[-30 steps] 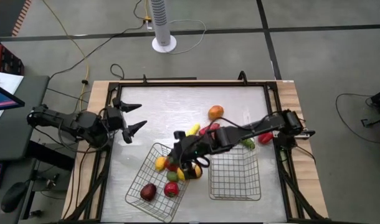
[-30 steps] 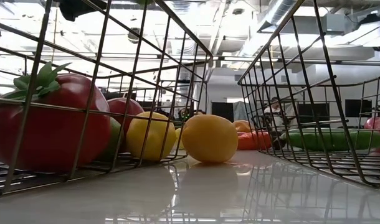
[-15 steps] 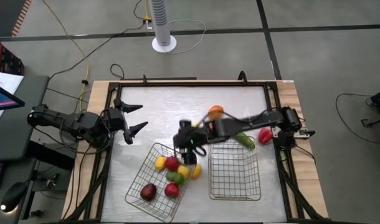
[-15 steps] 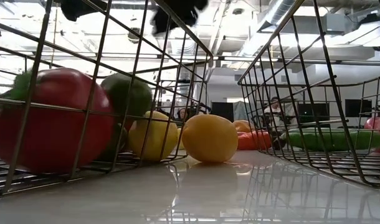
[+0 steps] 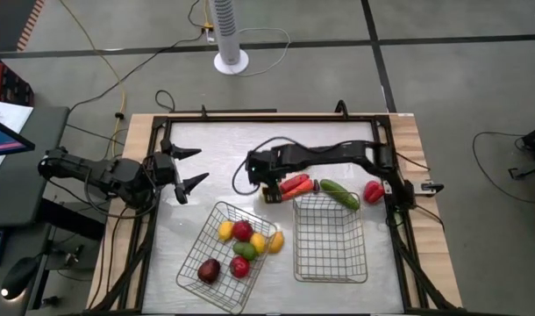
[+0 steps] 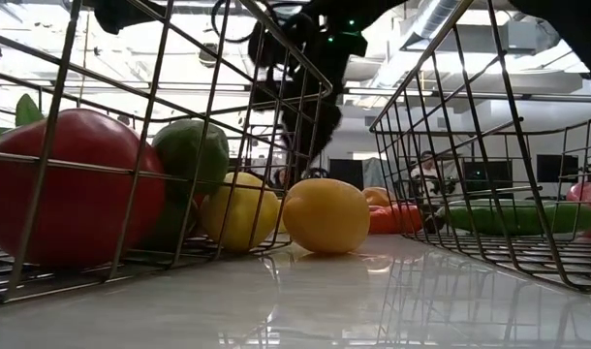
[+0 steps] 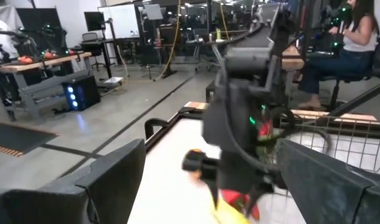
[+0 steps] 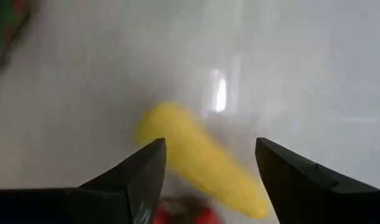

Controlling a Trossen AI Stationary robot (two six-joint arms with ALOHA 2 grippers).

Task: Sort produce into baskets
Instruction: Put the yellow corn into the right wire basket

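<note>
My right gripper is open and points down over a long yellow piece, which lies on the table between its fingers; it touches nothing. Red chilies, the green cucumber and a red round piece lie to its right. The left basket holds yellow, red, green and maroon pieces. A yellow-orange round piece rests on the table between the baskets. The right basket is empty. My left gripper is open at the table's left.
The right arm stretches across the table's far half and covers what lies under it. Black rails frame the white tabletop. Bare tabletop lies between the two grippers. A person sits beyond the table.
My right gripper has come down from over the left basket and gone toward the far edge, stopping over the long yellow piece beside the chilies. In the left basket a green round piece now lies against the big red one, which has rolled.
</note>
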